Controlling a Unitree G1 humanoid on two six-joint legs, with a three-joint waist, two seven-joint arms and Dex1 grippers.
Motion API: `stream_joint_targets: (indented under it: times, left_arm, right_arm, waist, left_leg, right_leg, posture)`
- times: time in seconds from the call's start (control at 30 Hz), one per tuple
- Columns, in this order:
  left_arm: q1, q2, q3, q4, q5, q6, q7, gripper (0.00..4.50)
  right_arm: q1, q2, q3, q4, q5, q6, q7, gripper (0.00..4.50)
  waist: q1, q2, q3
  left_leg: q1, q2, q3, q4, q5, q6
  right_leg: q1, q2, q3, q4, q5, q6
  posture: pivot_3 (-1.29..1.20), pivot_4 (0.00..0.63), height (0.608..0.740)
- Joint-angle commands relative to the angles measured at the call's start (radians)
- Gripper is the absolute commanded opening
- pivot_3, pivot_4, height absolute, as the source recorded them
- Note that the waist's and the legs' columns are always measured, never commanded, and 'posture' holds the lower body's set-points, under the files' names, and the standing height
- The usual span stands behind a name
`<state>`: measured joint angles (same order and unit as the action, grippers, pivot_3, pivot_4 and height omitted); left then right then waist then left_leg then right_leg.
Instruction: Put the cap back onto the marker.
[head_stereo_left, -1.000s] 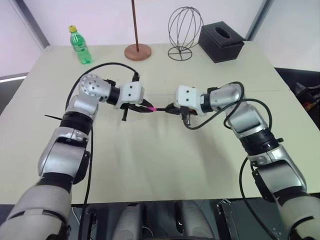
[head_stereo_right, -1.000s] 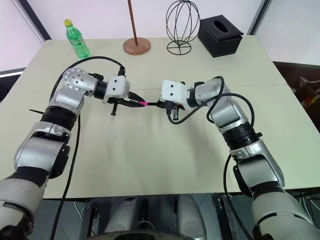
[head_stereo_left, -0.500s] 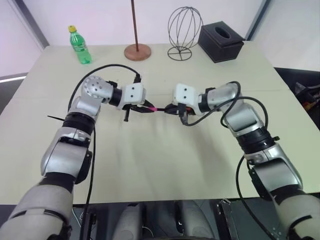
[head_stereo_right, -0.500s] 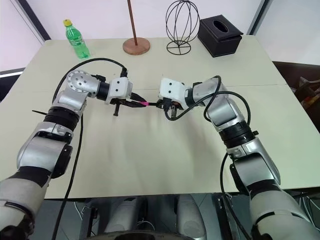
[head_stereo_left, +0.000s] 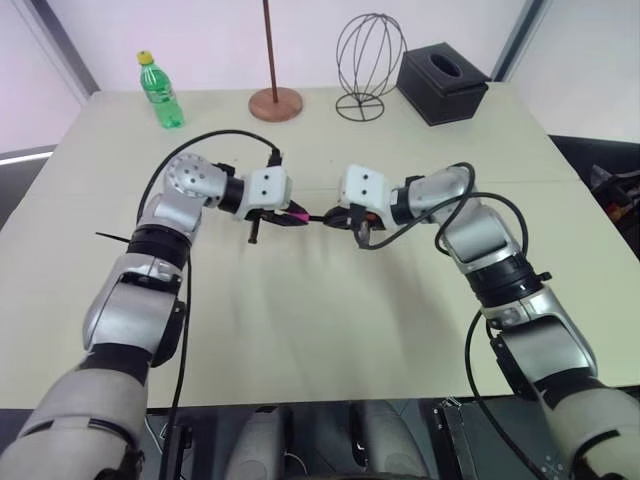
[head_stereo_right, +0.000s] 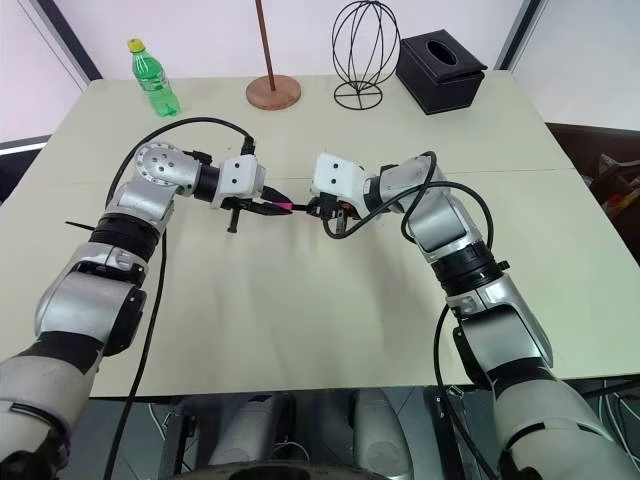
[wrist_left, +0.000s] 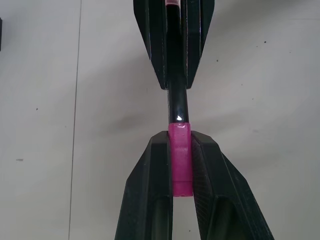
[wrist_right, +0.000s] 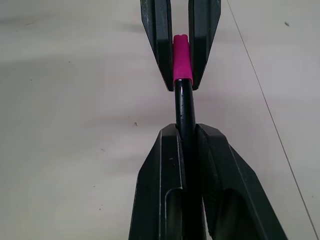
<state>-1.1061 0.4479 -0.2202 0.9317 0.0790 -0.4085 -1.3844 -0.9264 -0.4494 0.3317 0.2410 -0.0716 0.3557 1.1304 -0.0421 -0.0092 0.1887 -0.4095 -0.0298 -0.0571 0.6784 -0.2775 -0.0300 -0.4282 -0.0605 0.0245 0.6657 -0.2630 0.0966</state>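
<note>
The left gripper (wrist_left: 181, 165) is clamped on the pink cap (wrist_left: 179, 159), and the right gripper (wrist_right: 186, 150) is clamped on the black marker (wrist_right: 184, 107). Both are held in the air above the table (head_stereo_left: 330, 310), in front of the robot, and the two grippers face each other.

In the wrist views the black shaft goes straight into the mouth of the cap, so the two parts are already in one line and touching. It looks like the cap is started on the tip, but I cannot tell if it is pushed fully home.

To finish this step well, I think the grippers should push toward each other along the marker's own line, slowly, without tilting either wrist. Both grips should remain firm, because the marker is thin and may slide back between the fingers under the push. Only after the cap is seated should one gripper let go.
</note>
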Motion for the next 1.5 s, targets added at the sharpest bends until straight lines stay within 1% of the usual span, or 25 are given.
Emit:
stream_joint_targets:
  times: [0.03,0.37,0.47,0.6,0.8,0.93,1.0,1.1,1.2,1.27,1.3,1.37,1.43,1.5]
  left_arm:
    - [-0.033,-0.012,0.001,-0.011,-0.005,-0.022,0.015,0.54]
    - [-0.023,0.005,0.003,-0.011,-0.002,-0.026,0.018,0.54]
    - [-0.025,0.007,0.003,-0.008,-0.002,-0.023,0.016,1.41]
    - [-0.026,0.013,-0.001,-0.005,0.009,-0.03,0.028,3.4]
    - [-0.028,0.026,0.003,-0.009,0.008,-0.018,0.013,3.4]
    - [-0.031,0.059,0.006,-0.021,0.011,0.006,0.0,3.4]
    - [-0.014,0.1,0.011,-0.048,-0.001,0.048,-0.048,3.4]
    - [0.059,0.184,0.019,-0.16,-0.048,0.169,-0.163,3.4]
    - [0.175,0.288,-0.002,-0.351,-0.123,0.326,-0.228,3.4]
    - [0.262,0.342,0.025,-0.456,-0.158,0.401,-0.228,3.4]
    - [0.297,0.355,0.051,-0.492,-0.168,0.428,-0.212,3.4]
    - [0.362,0.344,0.148,-0.536,-0.2,0.482,-0.063,3.4]
    - [0.416,0.312,0.234,-0.598,-0.246,0.58,0.079,3.4]
    - [0.46,0.281,0.298,-0.673,-0.289,0.685,0.187,3.4]
  right_arm:
    - [-0.04,0.023,-0.013,-0.076,0.048,-0.023,0.022,0.0]
    - [-0.019,0.005,-0.009,-0.082,0.041,-0.027,0.027,0.0]
    - [-0.017,0.003,-0.007,-0.081,0.039,-0.03,0.026,0.0]
    - [-0.01,-0.003,-0.005,-0.09,0.041,-0.028,0.026,0.0]
    - [0.007,-0.013,0.0,-0.103,0.043,-0.02,0.028,0.0]
    - [0.031,-0.028,-0.003,-0.083,0.027,-0.025,0.01,0.0]
    - [0.063,-0.046,-0.025,-0.055,0.013,-0.033,-0.034,0.0]
    - [0.109,-0.047,-0.096,-0.056,0.017,-0.023,-0.157,0.0]
    - [0.158,-0.041,-0.159,-0.128,0.032,0.038,-0.248,0.0]
    - [0.224,-0.061,-0.202,-0.222,0.028,0.1,-0.298,0.0]
    - [0.257,-0.07,-0.224,-0.272,0.028,0.14,-0.32,0.0]
    - [0.351,-0.104,-0.295,-0.408,0.026,0.273,-0.365,0.0]
    - [0.429,-0.147,-0.344,-0.511,0.031,0.384,-0.38,0.0]
    - [0.483,-0.182,-0.375,-0.572,0.042,0.453,-0.387,0.0]
  waist:
    - [0.0,0.0,0.0]
    - [0.0,0.0,0.0]
    - [0.0,0.0,0.0]
    - [0.0,0.0,0.0]
    - [0.0,0.0,0.0]
    - [0.0,0.0,0.0]
    - [-0.001,0.0,0.0]
    - [-0.003,0.0,0.0]
    - [-0.004,0.001,0.0]
    - [-0.003,0.001,0.0]
    - [-0.001,0.001,0.0]
    - [0.01,0.001,0.0]
    - [0.027,0.001,0.0]
    - [0.032,0.001,0.0]
  left_leg:
    - [0.0,0.0,0.0,0.0,0.0,0.0]
    - [0.0,0.0,0.0,0.0,0.0,0.0]
    - [0.0,0.0,0.0,0.0,0.0,0.0]
    - [0.0,0.0,0.0,0.0,0.0,0.0]
    - [0.0,0.0,0.0,0.0,0.0,0.0]
    - [0.0,0.0,0.0,0.0,0.0,0.0]
    - [0.0,0.0,0.0,0.0,0.0,0.0]
    - [0.0,0.0,0.0,0.0,0.0,0.0]
    - [0.0,0.002,0.0,-0.001,0.0,0.0]
    - [0.0,0.004,0.0,-0.001,0.0,0.0]
    - [0.0,0.005,0.0,-0.001,0.0,0.0]
    - [0.0,0.004,-0.001,-0.001,0.0,0.0]
    - [0.0,0.004,-0.001,0.0,0.0,0.0]
    - [0.0,0.003,-0.001,0.002,0.0,0.001]
  right_leg:
    - [0.0,0.0,0.0,0.0,0.0,0.0]
    - [0.0,0.0,0.0,0.0,0.0,0.0]
    - [0.0,0.0,0.0,0.0,0.0,0.0]
    - [0.0,0.0,0.0,0.0,0.0,0.0]
    - [0.0,0.0,0.0,0.0,0.0,0.0]
    - [0.0,0.0,0.0,0.0,0.0,0.0]
    - [0.0,0.0,0.0,0.0,0.0,0.0]
    - [0.0,0.0,0.0,0.0,0.0,0.0]
    - [-0.001,0.001,0.001,0.0,0.0,0.0]
    - [-0.001,0.001,0.001,0.0,0.0,0.0]
    - [0.0,0.001,0.001,0.0,0.0,0.0]
    - [0.0,0.001,0.001,0.0,0.0,0.0]
    - [0.001,0.0,0.001,0.0,0.0,0.0]
    - [0.002,-0.001,0.0,0.0,0.0,0.0]
  posture:
    - [0.0,0.15,0.74]
    - [0.0,0.15,0.74]
    - [0.0,0.15,0.74]
    - [0.0,0.15,0.74]
    - [0.0,0.15,0.74]
    - [0.0,0.15,0.74]
    - [0.0,0.15,0.74]
    - [0.0,0.15,0.74]
    - [0.0,0.15,0.74]
    - [0.0,0.15,0.74]
    - [0.0,0.15,0.74]
    - [0.0,0.15,0.74]
    - [0.0,0.15,0.74]
    - [0.0,0.15,0.74]
